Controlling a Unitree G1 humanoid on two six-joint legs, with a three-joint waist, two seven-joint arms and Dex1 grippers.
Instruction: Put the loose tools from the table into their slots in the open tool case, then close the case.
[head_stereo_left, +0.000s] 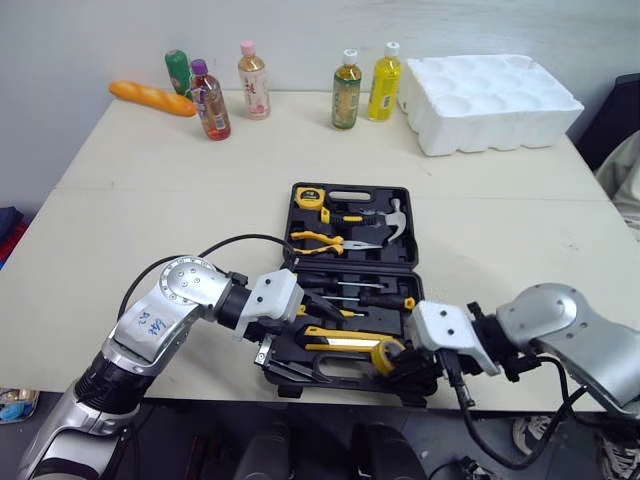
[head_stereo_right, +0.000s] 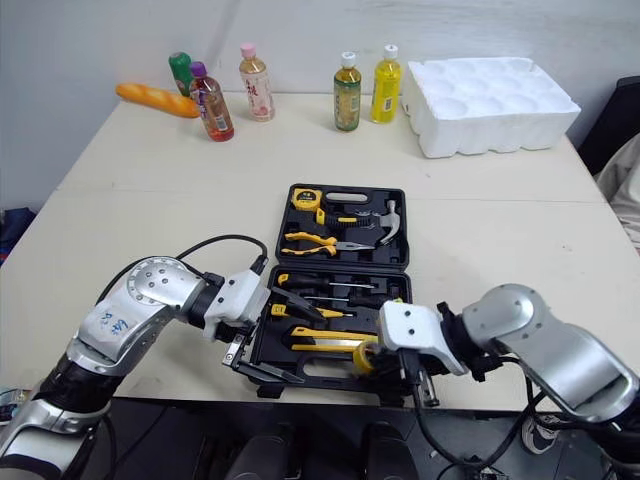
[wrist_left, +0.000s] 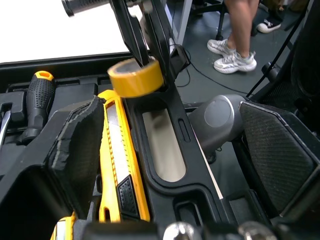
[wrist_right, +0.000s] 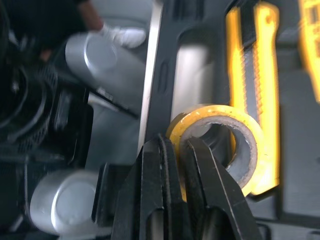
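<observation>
Tape roll (wrist_right: 220, 145), yellow, is pinched by its rim between the right gripper's (wrist_right: 177, 146) fingers, just over the tool case's (head_stereo_left: 400, 200) near edge, beside the utility knife (wrist_left: 112, 150). The left gripper (head_stereo_left: 285, 362) gapes wide astride that edge.

Matt black plastic tool case (wrist_left: 194, 196), glossy yellow tape roll (wrist_left: 136, 79)

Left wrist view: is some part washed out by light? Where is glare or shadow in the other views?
Left wrist view: the table beyond the tool case is burnt out to plain white. Right wrist view: the utility knife glares beside the tape roll. Left eye view: soft, even light; faint shadows by the bottles and the foam tray.
</observation>
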